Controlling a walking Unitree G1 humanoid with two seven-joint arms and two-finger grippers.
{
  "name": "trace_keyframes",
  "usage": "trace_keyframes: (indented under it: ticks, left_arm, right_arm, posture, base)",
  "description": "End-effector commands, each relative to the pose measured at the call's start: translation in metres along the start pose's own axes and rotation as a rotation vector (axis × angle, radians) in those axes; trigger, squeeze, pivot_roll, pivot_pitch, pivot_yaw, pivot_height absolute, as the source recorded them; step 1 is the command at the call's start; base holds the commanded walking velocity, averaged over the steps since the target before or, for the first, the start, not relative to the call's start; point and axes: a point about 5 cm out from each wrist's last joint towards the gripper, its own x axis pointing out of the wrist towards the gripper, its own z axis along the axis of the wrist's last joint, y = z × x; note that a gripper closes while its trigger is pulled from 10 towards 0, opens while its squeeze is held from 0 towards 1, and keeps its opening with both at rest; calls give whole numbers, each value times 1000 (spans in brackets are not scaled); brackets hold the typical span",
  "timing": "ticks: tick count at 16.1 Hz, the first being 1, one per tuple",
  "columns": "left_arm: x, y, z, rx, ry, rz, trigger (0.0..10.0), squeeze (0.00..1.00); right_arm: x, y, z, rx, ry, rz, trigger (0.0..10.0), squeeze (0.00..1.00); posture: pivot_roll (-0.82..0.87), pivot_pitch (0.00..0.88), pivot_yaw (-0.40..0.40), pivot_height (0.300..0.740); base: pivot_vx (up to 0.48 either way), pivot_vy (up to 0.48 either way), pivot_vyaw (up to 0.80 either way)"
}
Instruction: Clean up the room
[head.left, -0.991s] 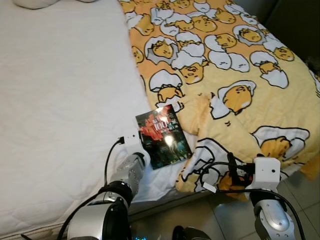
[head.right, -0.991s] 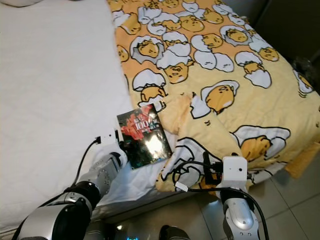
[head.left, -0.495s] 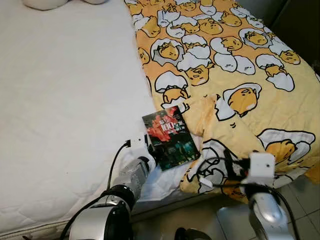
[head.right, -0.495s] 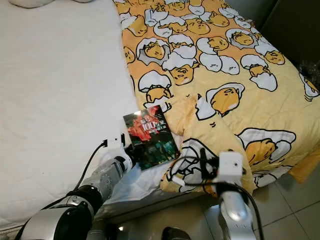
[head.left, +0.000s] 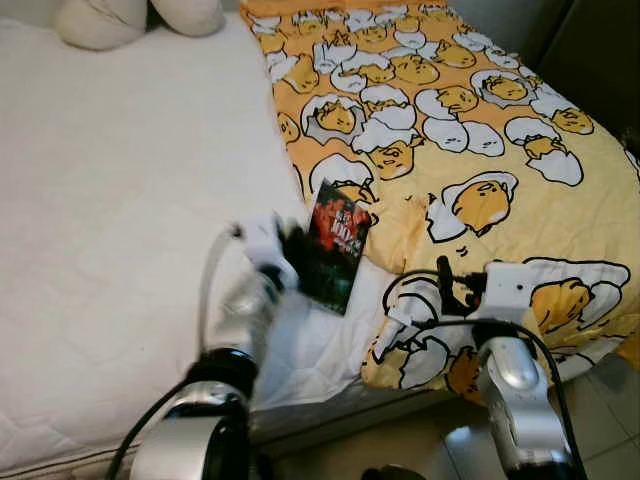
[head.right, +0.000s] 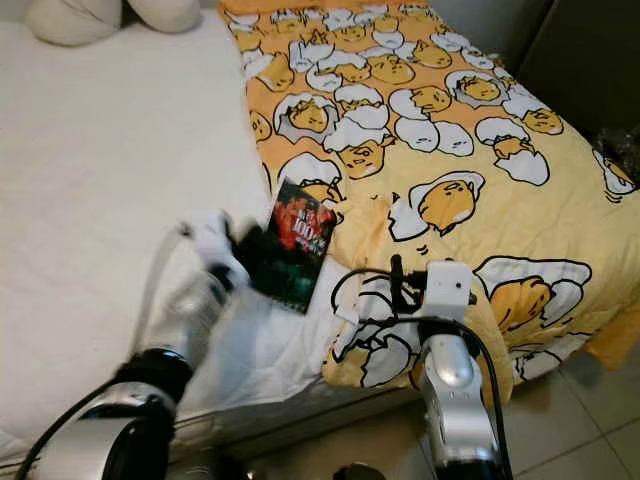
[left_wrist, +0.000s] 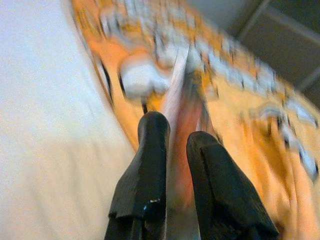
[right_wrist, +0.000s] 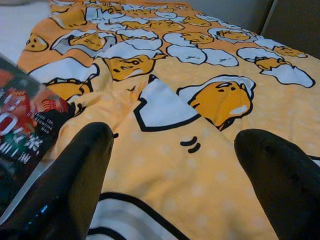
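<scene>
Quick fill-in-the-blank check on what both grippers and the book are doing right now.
1. The left gripper is shut on the ____.
2. The right gripper hovers with its fingers ____ over the blanket.
3. The book is lifted off the white ____.
4. The blanket's pattern is yellow with ____ cartoons.

Missing words: book; open; mattress; egg

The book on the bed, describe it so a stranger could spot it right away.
On the bed, where the white sheet meets the yellow egg-print blanket, the left gripper holds a book tilted up. Its dark glossy cover with red artwork stands out.
</scene>
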Motion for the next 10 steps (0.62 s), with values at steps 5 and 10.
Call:
trace_keyframes:
  ticks: [5,10]
  left_arm:
    - [-55,53,30,311,-145,250,0,0]
    - [-40,33,12,382,-20,138,10000,1000]
  right_arm:
    - [13,6,2,30,-31,8,10000,0]
    - [21,5,0,24,-31,12,10000,0]
  posture:
    - [78,0,-24,740]
    - [73,0,-34,740]
  base:
    - [0,0,0]
    - [0,0,0]
